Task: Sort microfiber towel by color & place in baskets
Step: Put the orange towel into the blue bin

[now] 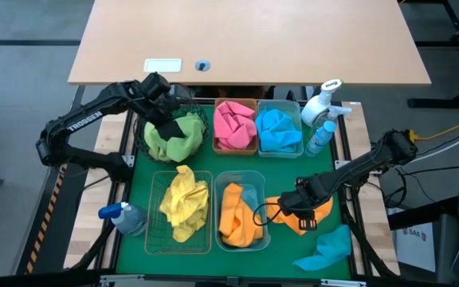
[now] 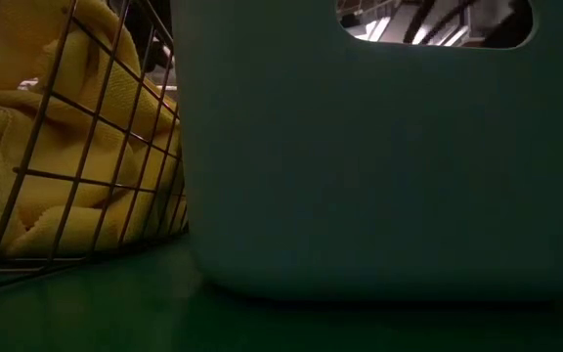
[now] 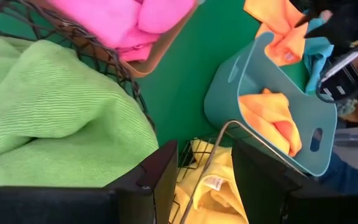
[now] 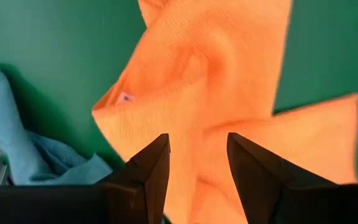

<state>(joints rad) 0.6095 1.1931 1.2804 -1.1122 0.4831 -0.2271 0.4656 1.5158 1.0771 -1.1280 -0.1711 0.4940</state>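
On the green mat (image 1: 138, 249), five baskets are sitting in two rows. In the far row, the dark mesh basket (image 1: 146, 149) is holding a green towel (image 1: 174, 137), the amber bin (image 1: 251, 148) is holding a pink towel (image 1: 233, 123), and the pale bin (image 1: 296, 108) is holding a blue towel (image 1: 278, 129). In the near row, the wire basket (image 1: 157, 239) is holding a yellow towel (image 1: 185, 206), and the blue bin (image 1: 255, 179) is holding an orange towel (image 1: 238, 215). Two towels are lying loose on the mat at the near right: an orange loose towel (image 1: 303, 223) just beside the blue bin, and a teal loose towel (image 1: 325, 249) nearer the mat's corner. The left gripper (image 1: 168, 129) is hovering over the mesh basket, its fingers (image 3: 160, 177) standing apart with nothing between them and the green towel lying just below. The right gripper (image 1: 300, 214) is hanging over the orange loose towel, its fingers (image 4: 148, 174) spread and empty, with the cloth directly beneath them; they are not touching it. Two spray bottles (image 1: 323, 108) are standing just right of the pale bin, and a third bottle (image 1: 123, 217) is standing left of the wire basket. Beyond the mat, a wooden table (image 1: 253, 40) is carrying a small white card (image 1: 162, 65).
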